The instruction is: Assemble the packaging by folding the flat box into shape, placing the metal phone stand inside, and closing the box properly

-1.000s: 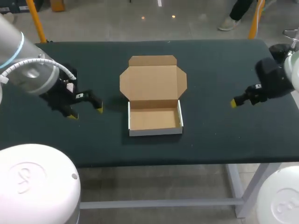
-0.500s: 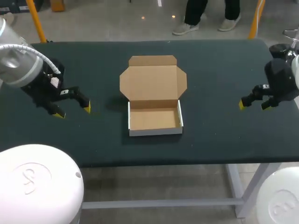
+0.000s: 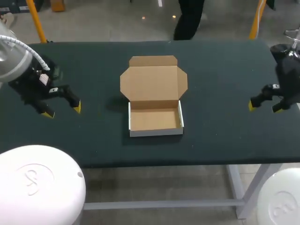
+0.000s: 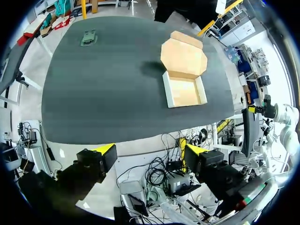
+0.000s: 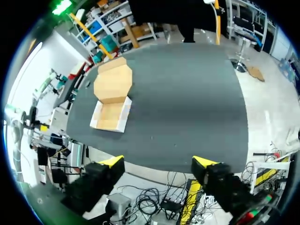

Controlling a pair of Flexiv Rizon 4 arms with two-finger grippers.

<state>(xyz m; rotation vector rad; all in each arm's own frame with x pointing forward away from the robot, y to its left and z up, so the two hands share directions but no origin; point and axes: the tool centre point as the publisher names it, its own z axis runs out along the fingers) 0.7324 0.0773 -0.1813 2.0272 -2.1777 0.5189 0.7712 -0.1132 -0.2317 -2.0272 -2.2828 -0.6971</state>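
Starting with the head view, I am looking at the box [image 3: 155, 118] sitting in the middle of the table [image 3: 225, 65]. Its shallow tray is standing folded up with white outer walls, and its brown lid flap [image 3: 153, 79] is raised and leaning back behind it, toward the far edge. The tray is holding nothing. My left gripper [image 3: 62, 110] is hanging over the table's left end, well apart from the box, with its yellow-tipped fingers spread and gripping nothing. My right gripper [image 3: 265, 108] is hanging over the right end, also well apart from the box, with its fingers likewise parted around nothing.

In the left wrist view, the left gripper [image 4: 150, 152] is showing both fingers wide apart with only the floor past the table's edge between them. The box [image 4: 183, 92] is lying ahead of it, well off, its lid raised and leaning back. A small grey object [image 4: 88, 37] is sitting near a far corner of the table, well apart from the box; I cannot tell whether this is the phone stand. My right arm [image 4: 276, 112] is showing beyond the box, past the table's far end.

In the right wrist view, the right gripper [image 5: 158, 164] is also standing open, its fingers touching nothing. The box [image 5: 110, 116] is lying ahead of it and well away across the dark cloth, tray nearer the table's edge, lid flap beyond it.
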